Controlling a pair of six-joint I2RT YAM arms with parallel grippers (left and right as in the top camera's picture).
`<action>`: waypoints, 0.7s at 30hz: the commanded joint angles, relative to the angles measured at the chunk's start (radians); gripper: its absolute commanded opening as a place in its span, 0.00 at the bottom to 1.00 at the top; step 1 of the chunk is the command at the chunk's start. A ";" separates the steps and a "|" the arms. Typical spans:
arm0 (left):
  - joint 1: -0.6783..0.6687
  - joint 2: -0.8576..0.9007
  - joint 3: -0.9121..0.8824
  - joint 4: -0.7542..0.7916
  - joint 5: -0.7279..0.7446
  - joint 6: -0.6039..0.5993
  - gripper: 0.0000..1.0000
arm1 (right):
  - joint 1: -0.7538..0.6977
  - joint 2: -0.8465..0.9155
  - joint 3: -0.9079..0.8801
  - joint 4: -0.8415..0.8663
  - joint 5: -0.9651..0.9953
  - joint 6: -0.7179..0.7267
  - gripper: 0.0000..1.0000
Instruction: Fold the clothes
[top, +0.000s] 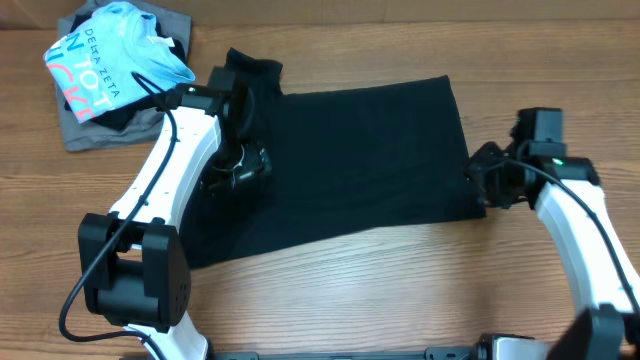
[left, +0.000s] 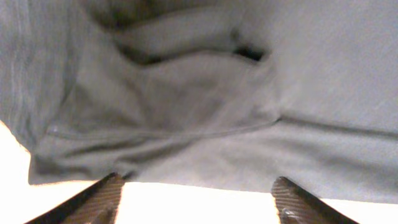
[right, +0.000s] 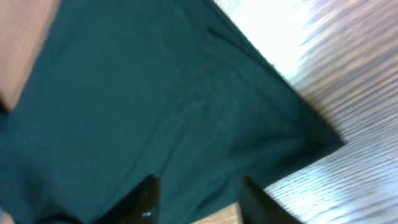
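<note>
The left pincer (left: 196, 186) is hovering open at the 9 o'clock side of the black T-shirt (top: 360, 160); the right pincer (right: 196, 186), jaws narrowed yet apart, is sitting at its 3 o'clock corner. Lying spread on the table (top: 400, 290), the shirt is looking light, limp and thin, so pinching its edges seems best.

White arm links (top: 170, 160), black joints (top: 140, 270), black cables (top: 85, 290), green wrist light (top: 556, 160)

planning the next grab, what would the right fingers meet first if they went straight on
The black T-shirt: its fabric near the corner lies directly ahead of the right fingers, though depth is unclear.
</note>
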 joint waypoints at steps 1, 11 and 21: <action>-0.009 -0.017 -0.068 -0.021 0.013 0.010 0.68 | 0.003 0.095 -0.010 0.011 0.004 0.029 0.30; -0.008 -0.017 -0.397 0.168 0.065 0.010 0.04 | 0.003 0.249 -0.010 0.043 0.034 0.051 0.14; -0.006 -0.017 -0.525 0.288 0.069 -0.010 0.05 | 0.003 0.335 -0.034 0.064 0.099 0.105 0.12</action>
